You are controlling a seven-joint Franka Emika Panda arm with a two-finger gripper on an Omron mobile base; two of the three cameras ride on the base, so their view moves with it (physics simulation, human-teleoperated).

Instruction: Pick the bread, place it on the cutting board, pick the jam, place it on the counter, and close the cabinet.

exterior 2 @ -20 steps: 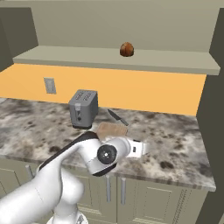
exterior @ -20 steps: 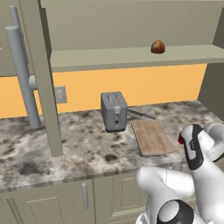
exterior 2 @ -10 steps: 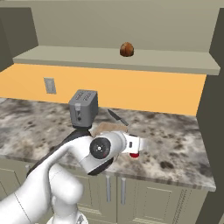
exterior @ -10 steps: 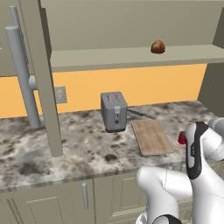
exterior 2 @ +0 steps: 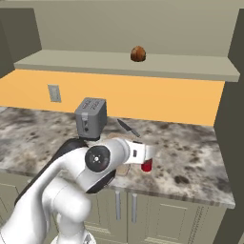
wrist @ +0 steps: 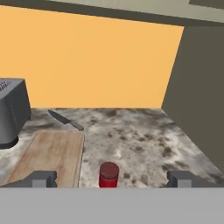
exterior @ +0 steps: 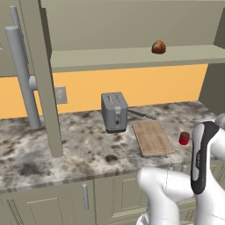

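Note:
The bread [exterior: 158, 47], a small brown lump, sits on the open cabinet's shelf [exterior: 132, 57], and it also appears up there as the bread [exterior 2: 137, 53]. The jam [exterior: 184, 138], a red jar, stands upright on the marble counter [exterior: 79, 145] just right of the wooden cutting board [exterior: 152, 137]. In the hand view the jam [wrist: 109, 174] stands low in the middle, beside the cutting board [wrist: 48, 153]. My gripper [wrist: 111, 178] is open, its fingertips [wrist: 43, 178] wide apart on either side of the jar and holding nothing. The cabinet door [exterior: 44, 74] stands open at the left.
A grey toaster [exterior: 114, 112] stands left of the board, and a dark knife [exterior: 141, 115] lies behind it. The door's long bar handle [exterior: 22, 74] hangs over the counter's left part. A dark side wall [wrist: 197, 87] closes the counter's right end.
My arm has shifted to the right in the left base view, and more of the jam shows. The jar, bread and board have not moved. The gripper stays open.

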